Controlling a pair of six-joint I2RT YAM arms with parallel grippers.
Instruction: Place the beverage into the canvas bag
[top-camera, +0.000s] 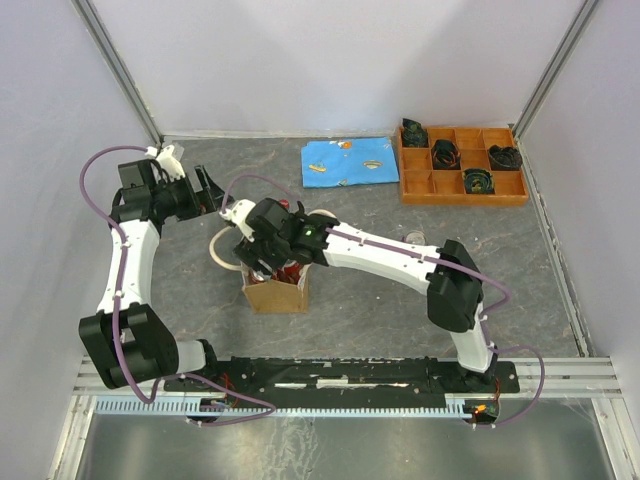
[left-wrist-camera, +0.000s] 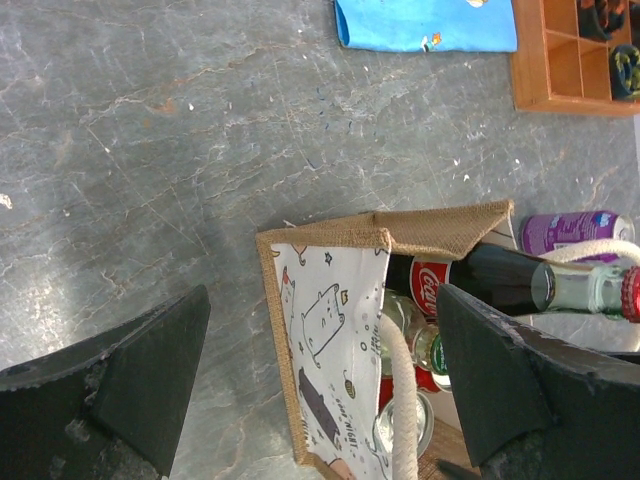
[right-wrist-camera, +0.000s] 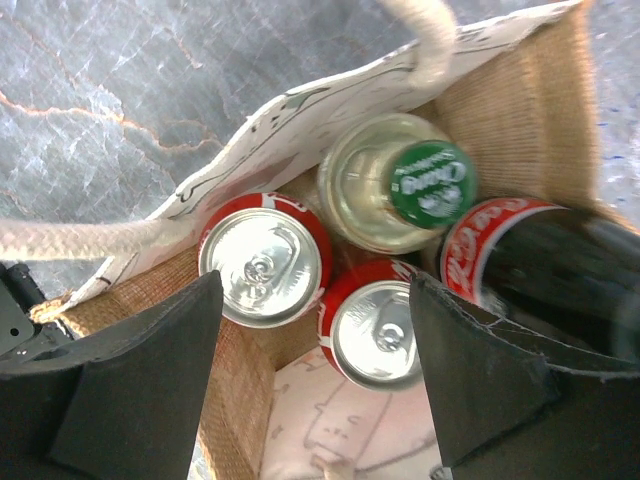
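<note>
The cola bottle (right-wrist-camera: 530, 265) leans inside the canvas bag (right-wrist-camera: 515, 95) among cans (right-wrist-camera: 265, 262) — placing looks done. The right hand (right-wrist-camera: 315, 290) hangs released above it, the left hand (left-wrist-camera: 322, 300) spread empty alongside. Next — rise straight, clear of the rope handles (right-wrist-camera: 430, 35).

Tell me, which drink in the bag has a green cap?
The clear bottle of pale drink. The two red cans beside it show silver tops; the cola bottle is dark.
</note>
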